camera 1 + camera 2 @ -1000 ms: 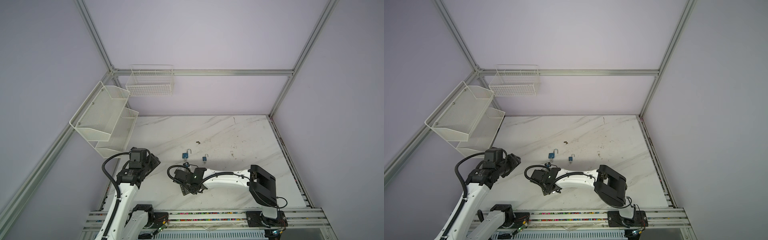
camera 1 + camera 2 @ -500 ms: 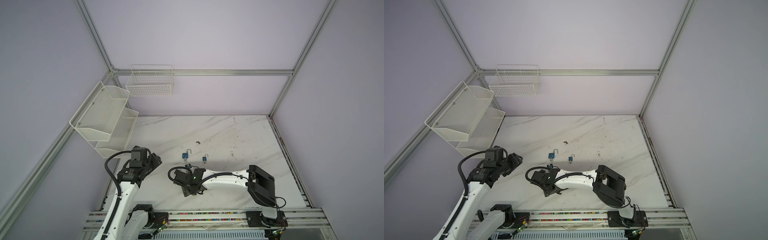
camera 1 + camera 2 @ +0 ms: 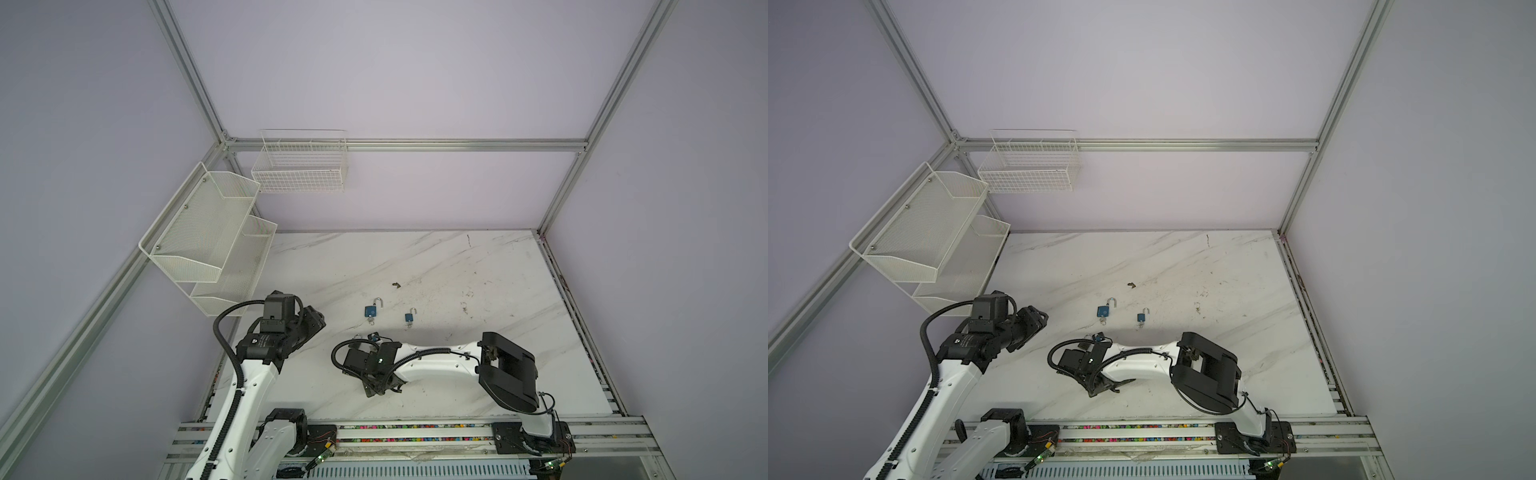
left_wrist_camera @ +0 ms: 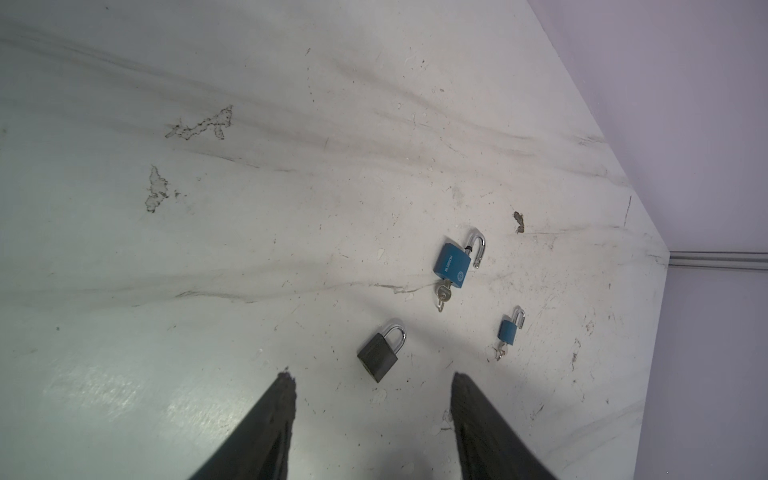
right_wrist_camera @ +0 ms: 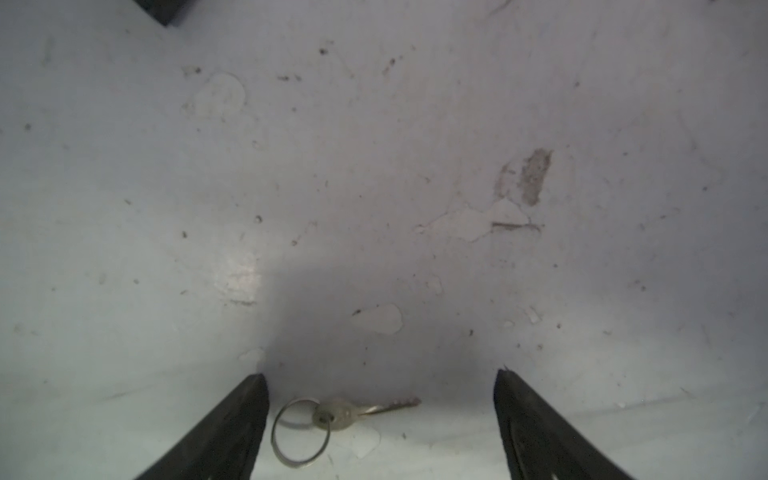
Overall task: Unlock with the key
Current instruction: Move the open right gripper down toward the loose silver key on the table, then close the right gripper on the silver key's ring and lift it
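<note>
A small silver key (image 5: 347,412) on a wire ring (image 5: 300,432) lies flat on the marble table. It rests between the fingers of my right gripper (image 5: 380,374), nearer one finger and untouched. That gripper (image 3: 380,388) is open and low over the table's front middle. A black padlock (image 4: 380,351) with its shackle closed lies on the table just beyond my left gripper (image 4: 372,374). The left gripper (image 3: 316,322) is open and empty, hovering at the left. In both top views the right wrist hides most of the black padlock.
Beyond the black one, a large blue padlock (image 3: 371,310) and a small blue padlock (image 3: 409,318) lie with shackles open and keys in them. White mesh shelves (image 3: 208,245) hang on the left wall, a wire basket (image 3: 300,166) on the back wall. A dark chip (image 3: 396,284) marks the table.
My left gripper has shifted a little to the right, toward the padlocks. The right gripper has come down over the key, its jaws slightly wider.
</note>
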